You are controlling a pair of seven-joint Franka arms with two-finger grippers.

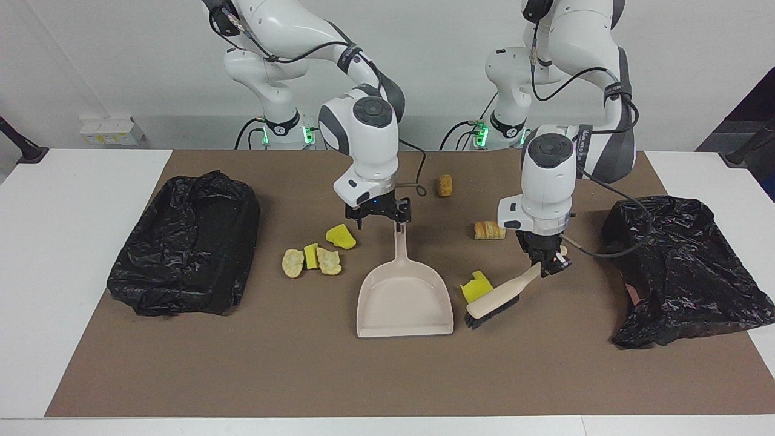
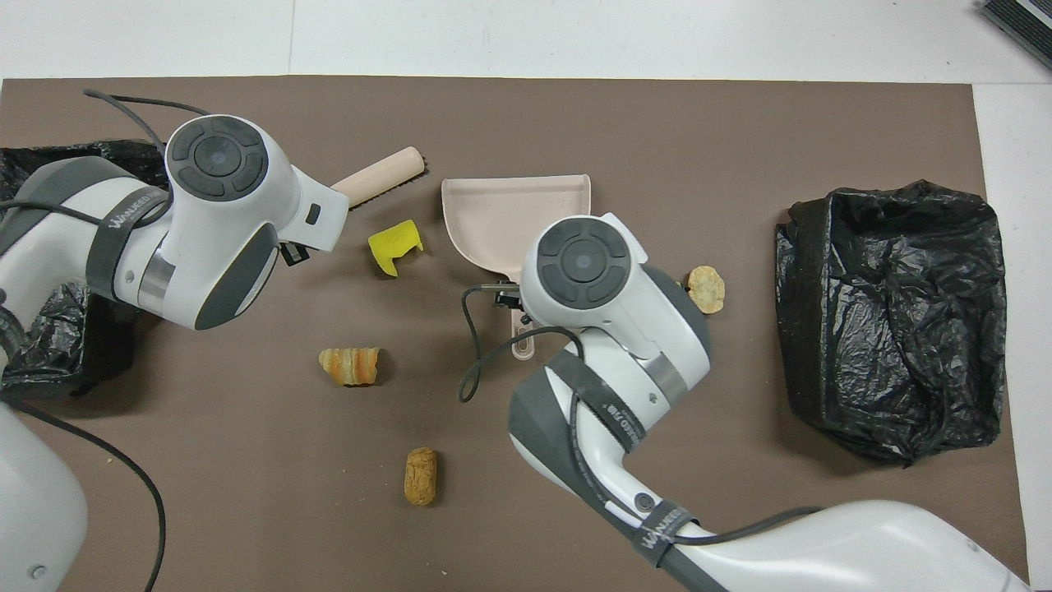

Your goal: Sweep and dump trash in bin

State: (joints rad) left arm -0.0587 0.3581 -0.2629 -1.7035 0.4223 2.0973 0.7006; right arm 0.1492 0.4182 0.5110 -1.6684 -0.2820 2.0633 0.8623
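The left tool [image 1: 547, 264] is clenched on the handle of the brush [image 1: 497, 298], whose bristled head hangs above the brown mat [image 1: 303, 375] just beside a yellow sponge chunk [image 1: 476, 287] and the dustpan [image 1: 404, 299]. The right tool [image 1: 378, 217] hovers spread wide over the top of the dustpan's handle, gripping nothing. Trash lies scattered on the surface: a cluster of pieces [image 1: 312, 258] toward the right arm's bin bag [image 1: 184, 242], a pastry lump [image 1: 488, 230] and a brown lump [image 1: 445, 185] nearer the robots. A second bag [image 1: 684, 269] sits at the left arm's end.
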